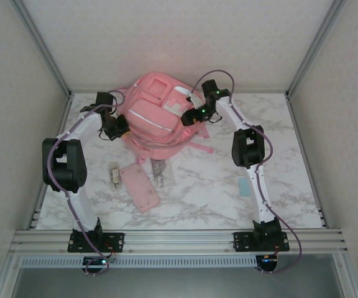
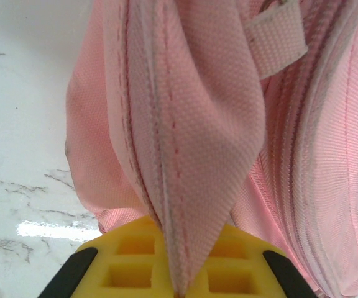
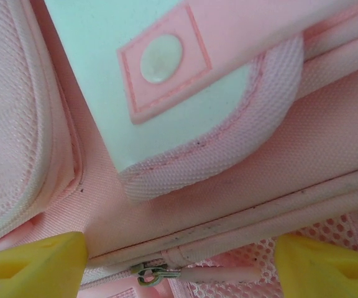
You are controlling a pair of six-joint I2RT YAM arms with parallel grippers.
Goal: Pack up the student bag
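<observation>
Two wrist views settle the grips: left gripper [image 2: 178,279] clamps a student bag [image 2: 191,124] fold. Right gripper [image 3: 179,264] stands open, a zipper pull [image 3: 151,273] between its fingers [image 3: 36,264].

Backpack [image 1: 157,118] lies at far centre of table [image 1: 216,198]. Left gripper [image 1: 118,127] at its left edge, a fabric fold pinched between the fingers. Right gripper [image 1: 191,115] on its right side, fingers apart either side of a zip pull [image 3: 149,274]. Before the backpack: pencil case [image 1: 140,186], small item [image 1: 114,175] just left of it, packet [image 1: 159,174] just right. Flat strip [image 1: 245,186] well to the right, beside the right arm.
</observation>
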